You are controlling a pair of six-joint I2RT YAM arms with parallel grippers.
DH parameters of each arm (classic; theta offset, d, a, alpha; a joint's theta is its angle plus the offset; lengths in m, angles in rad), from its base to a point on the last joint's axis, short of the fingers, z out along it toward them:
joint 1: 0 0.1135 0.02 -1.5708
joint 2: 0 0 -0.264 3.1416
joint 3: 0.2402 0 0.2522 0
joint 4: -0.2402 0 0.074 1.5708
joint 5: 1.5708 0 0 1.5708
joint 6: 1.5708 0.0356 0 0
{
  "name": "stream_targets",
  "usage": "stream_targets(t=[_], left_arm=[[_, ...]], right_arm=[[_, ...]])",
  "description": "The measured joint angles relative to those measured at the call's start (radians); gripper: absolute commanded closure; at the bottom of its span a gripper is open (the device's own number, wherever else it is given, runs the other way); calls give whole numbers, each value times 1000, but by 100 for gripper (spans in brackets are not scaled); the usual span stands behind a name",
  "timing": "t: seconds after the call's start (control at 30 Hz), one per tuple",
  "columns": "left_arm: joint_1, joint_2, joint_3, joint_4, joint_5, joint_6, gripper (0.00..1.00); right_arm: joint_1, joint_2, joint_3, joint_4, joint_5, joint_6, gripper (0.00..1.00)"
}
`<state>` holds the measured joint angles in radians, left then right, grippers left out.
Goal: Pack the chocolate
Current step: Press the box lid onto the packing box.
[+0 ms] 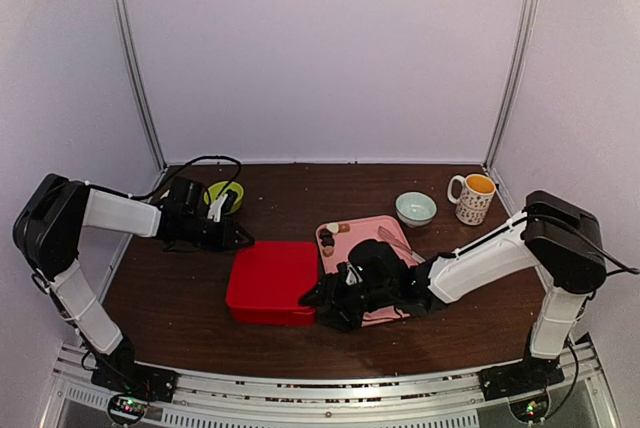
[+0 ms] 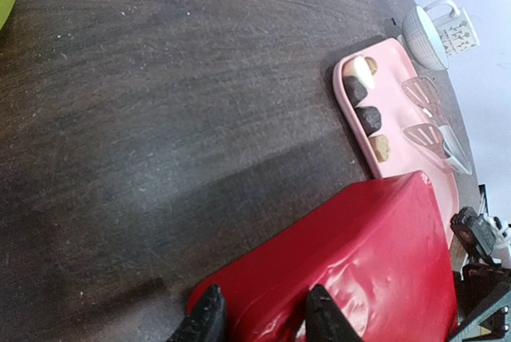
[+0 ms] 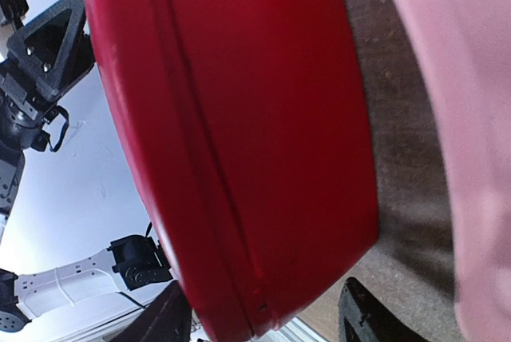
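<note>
Left wrist view: left gripper (image 2: 266,322), its two black fingertips (image 2: 209,316) set either side of one corner of the red box (image 2: 375,262), jaws partway in. Cannot tell whether they clamp or only bracket it. Right wrist view: right gripper (image 3: 263,322) straddles the box's opposite edge, jaws apart. Bare table (image 3: 399,198) shows between one fingertip (image 3: 359,314) and the red wall, so it is released and holds nothing. Only the overhead view shows both grippers at once, on opposite corners of the closed box. The left wrist view best resolves the chocolate (image 2: 369,118): five pieces in a row, one cream-topped, two dark, two light tan. They lie on the pink tray (image 2: 391,78), beyond the left gripper past the box's far side; in the overhead view the right arm lies across that tray. One pair of pale tongs (image 2: 435,122) lies on the same tray, further out. Further from the grippers: one green bowl (image 1: 222,195) just behind the left wrist, one pale bowl (image 1: 415,208) and one mug (image 1: 474,197) behind the right arm. One box, one tray.
</note>
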<state>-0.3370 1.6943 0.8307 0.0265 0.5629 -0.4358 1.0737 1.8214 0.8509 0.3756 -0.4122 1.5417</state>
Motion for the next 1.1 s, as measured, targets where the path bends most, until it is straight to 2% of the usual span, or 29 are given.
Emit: stream_targets(t=[0.1, 0.23, 0.47, 0.73, 0.83, 0.93, 1.1], left_arm=[[2, 0, -7, 16, 6, 0, 71], [1, 0, -18, 44, 10, 0, 73], [-25, -2, -30, 93, -30, -1, 75], [-56, -67, -162, 256, -148, -74, 75], [-83, -91, -204, 306, -218, -113, 75], [-109, -101, -235, 357, -282, -154, 74], [-146, -128, -280, 401, -362, -220, 73]], right_arm=[[-15, 2, -17, 24, 8, 10, 36], [-22, 3, -33, 49, 16, 27, 39], [-26, 4, -35, 64, 12, 50, 56], [-26, 2, -34, 75, 2, 60, 57], [-25, 2, -28, 65, 1, 55, 55], [-17, 3, -11, 38, 3, 43, 39], [4, 21, 13, -1, 17, 12, 37]])
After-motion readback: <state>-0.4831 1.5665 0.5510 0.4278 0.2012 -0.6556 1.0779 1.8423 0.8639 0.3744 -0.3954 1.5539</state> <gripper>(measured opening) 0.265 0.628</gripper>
